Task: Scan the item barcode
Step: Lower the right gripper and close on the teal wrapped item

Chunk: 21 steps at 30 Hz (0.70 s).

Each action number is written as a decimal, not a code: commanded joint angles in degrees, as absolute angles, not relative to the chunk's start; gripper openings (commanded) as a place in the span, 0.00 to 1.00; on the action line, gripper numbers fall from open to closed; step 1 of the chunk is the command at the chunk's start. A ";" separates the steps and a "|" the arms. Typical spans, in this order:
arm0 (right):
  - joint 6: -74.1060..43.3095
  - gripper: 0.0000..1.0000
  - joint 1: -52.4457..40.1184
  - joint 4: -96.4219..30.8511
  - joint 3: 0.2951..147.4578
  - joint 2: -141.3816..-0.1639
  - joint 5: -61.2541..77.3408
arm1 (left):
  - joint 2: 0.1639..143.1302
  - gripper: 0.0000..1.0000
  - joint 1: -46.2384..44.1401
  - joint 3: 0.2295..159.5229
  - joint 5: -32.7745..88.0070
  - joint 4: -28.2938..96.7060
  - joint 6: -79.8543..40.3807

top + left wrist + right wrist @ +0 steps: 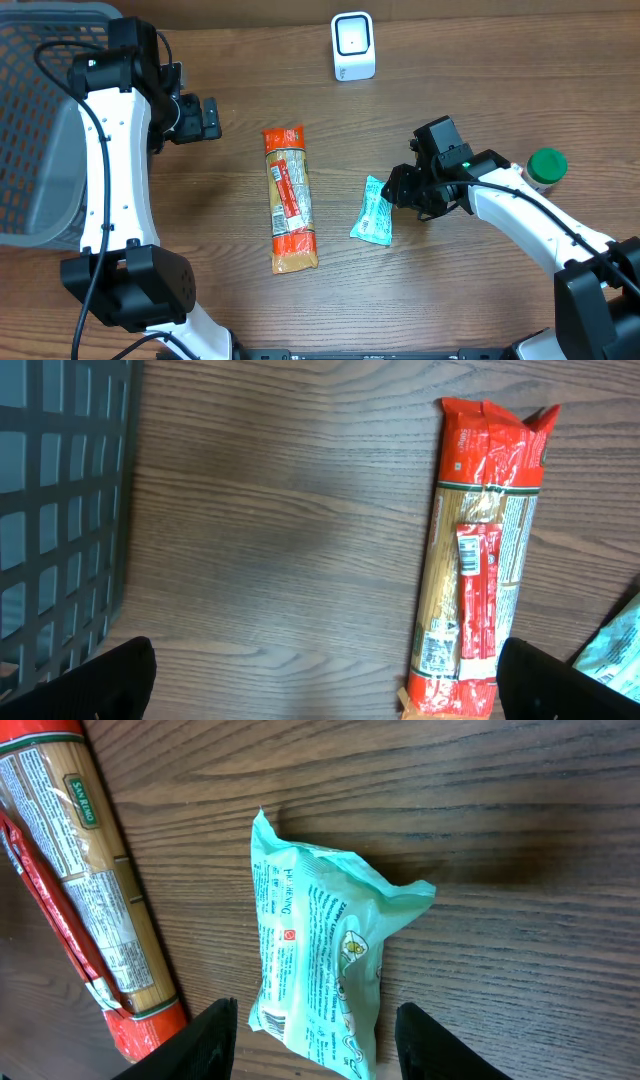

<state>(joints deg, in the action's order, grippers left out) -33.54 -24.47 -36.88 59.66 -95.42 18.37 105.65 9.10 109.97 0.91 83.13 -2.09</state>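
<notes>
**A:** How does the right pincer stand?

**B:** The right pincer [315, 1045] is about half closed above one end of a mint-green packet [320, 940], not yet around it. The pads do not pinch it. The packet lies flat on the wooden desk [520, 840].

**A:** And around it?

**B:** A long spaghetti pack [289, 198] lies near the packet on the left arm's side, not touching it. A green-capped bottle [546, 166] stands beside the right arm. The white scanner [353, 46] stands at the far edge, well apart from the packet.

**A:** The left pincer?

**B:** The left pincer [325, 685] is spread wide and holds nothing. It hangs over bare desk between the spaghetti pack and a grey mesh basket [40, 120].
</notes>
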 commanded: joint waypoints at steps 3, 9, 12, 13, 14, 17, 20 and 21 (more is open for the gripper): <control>-34.68 0.53 -24.80 -36.47 59.20 -96.36 17.63 | 104.22 1.00 8.97 111.02 1.32 83.11 -1.23; -36.49 0.53 -24.82 -36.64 59.20 -99.90 19.73 | 104.22 1.00 8.97 111.02 1.32 83.11 -1.23; -36.47 0.53 -24.82 -36.67 59.20 -101.12 22.33 | 104.22 1.00 8.97 111.02 1.30 83.13 -1.26; -36.49 0.53 -24.82 -36.67 59.20 -101.56 22.87 | 104.22 1.00 8.97 111.02 1.32 83.11 -1.26; -36.49 0.53 -24.91 -36.67 59.20 -101.84 23.33 | 104.22 1.00 8.97 111.02 1.32 83.13 -1.26; -36.42 0.53 -25.19 -36.45 59.20 -102.26 22.96 | 104.22 1.00 8.97 111.02 1.32 83.11 -1.26; -36.47 0.53 -25.19 -35.48 59.20 -102.26 22.13 | 104.22 1.00 8.97 111.02 1.30 83.13 -1.23; -36.47 0.53 -25.19 -35.09 59.20 -102.26 22.13 | 104.22 1.00 8.97 111.02 1.32 83.11 -1.26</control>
<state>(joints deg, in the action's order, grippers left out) -36.03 -24.73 -36.01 59.66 -101.91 22.02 105.65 9.10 109.97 0.91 83.15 -2.09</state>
